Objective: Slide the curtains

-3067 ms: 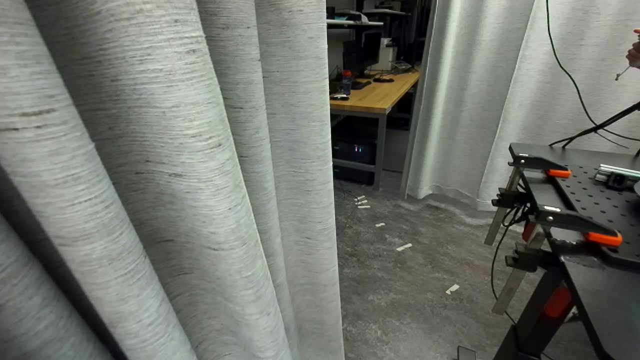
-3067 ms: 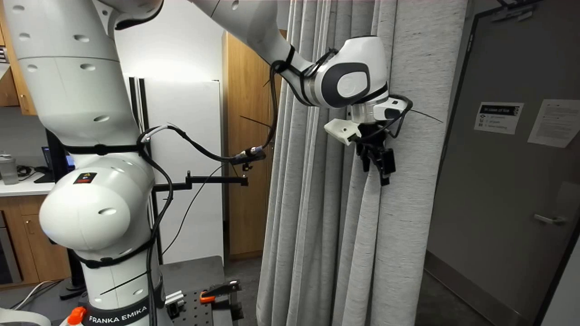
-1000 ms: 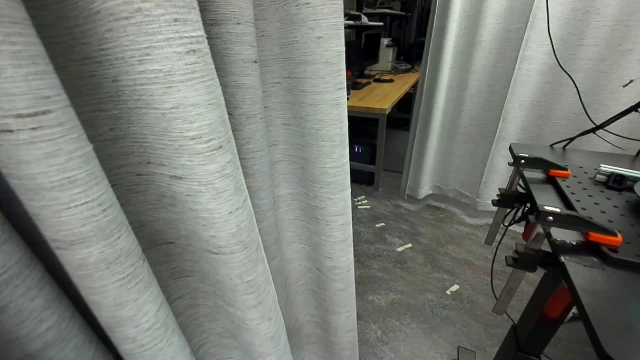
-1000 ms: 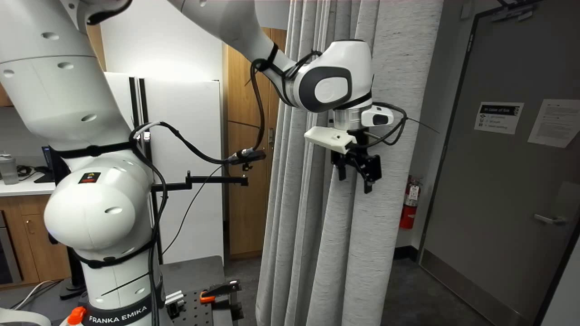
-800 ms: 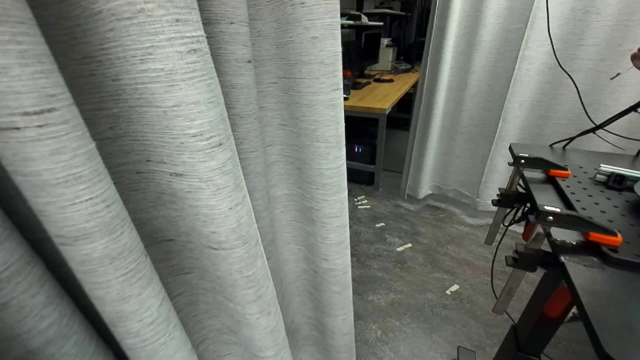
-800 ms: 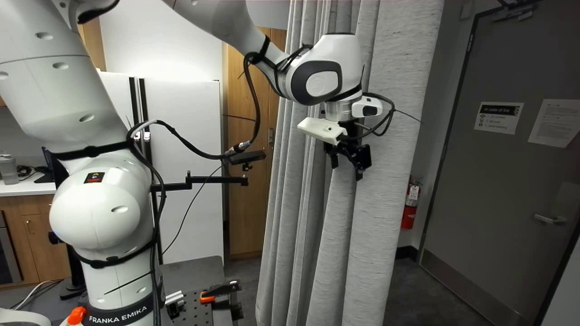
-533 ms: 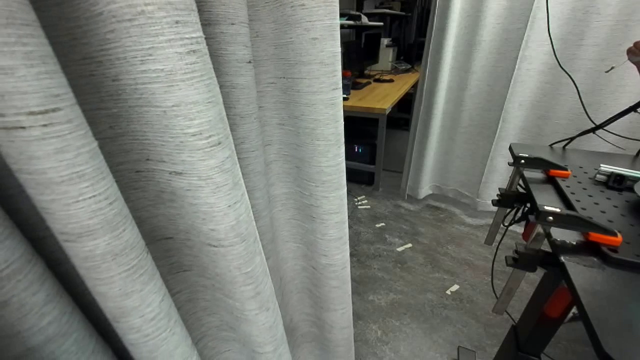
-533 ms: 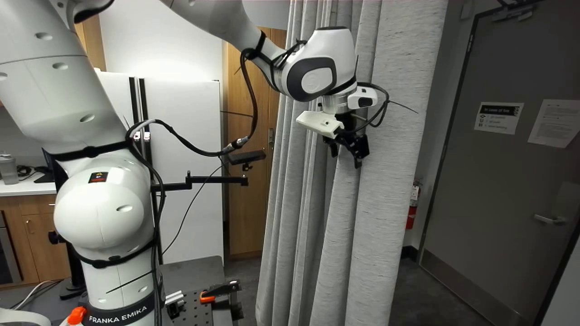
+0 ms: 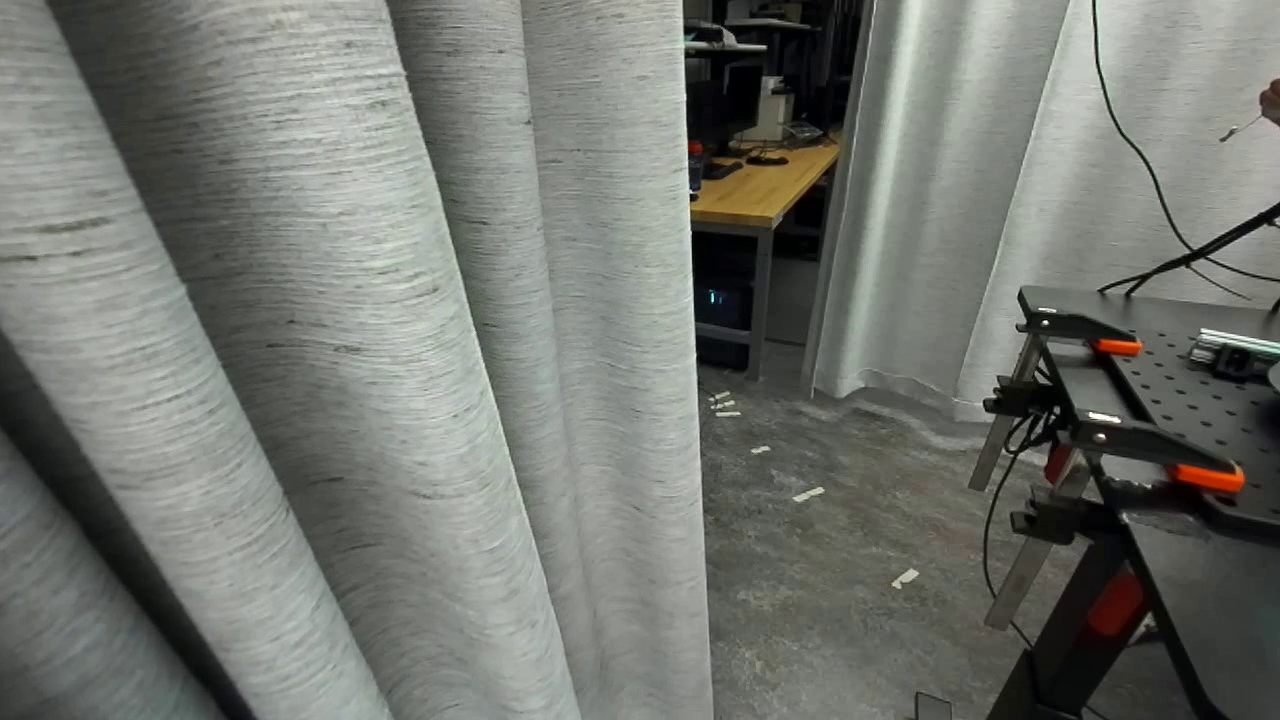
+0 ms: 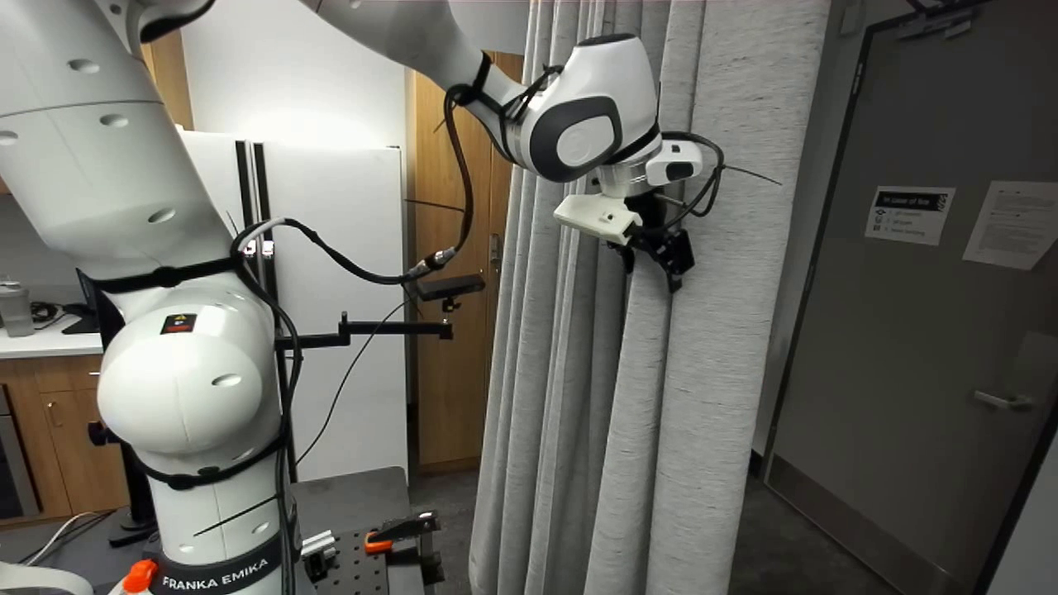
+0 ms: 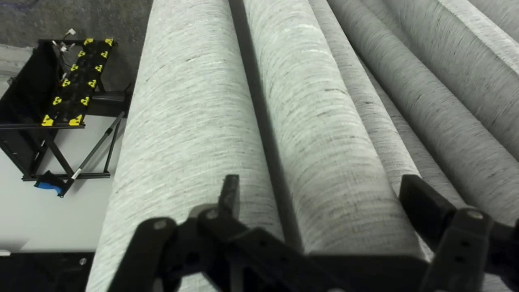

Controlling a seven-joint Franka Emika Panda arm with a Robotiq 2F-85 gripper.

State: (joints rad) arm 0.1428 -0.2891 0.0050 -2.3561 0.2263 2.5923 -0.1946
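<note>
The curtains (image 9: 300,300) are tall light-grey streaked drapes with deep vertical folds, filling much of an exterior view. They hang behind my gripper in an exterior view (image 10: 719,397) and fill most of the wrist view (image 11: 190,101). My gripper (image 10: 653,277) is at the folds near the curtain's free edge, tilted downward. In the wrist view my gripper (image 11: 320,180) is open, its black fingers spread. A rounded fold lies between the fingers. The left finger lies over the outermost fold; the right is at the fold's other side. I cannot tell whether the fingertips touch fabric.
A grey door (image 10: 917,330) stands beyond the curtain edge. A paler curtain (image 9: 920,200), a wooden desk (image 9: 770,185) and a black table with orange-tipped clamps (image 9: 1160,400) stand beyond. A camera arm (image 10: 397,329) extends near my arm. A hand (image 9: 1270,100) shows at the edge.
Over three seconds my gripper moved left with the curtain edge, then up. In the last half second it shifted slightly right; the edge swung right and hid the red fire extinguisher.
</note>
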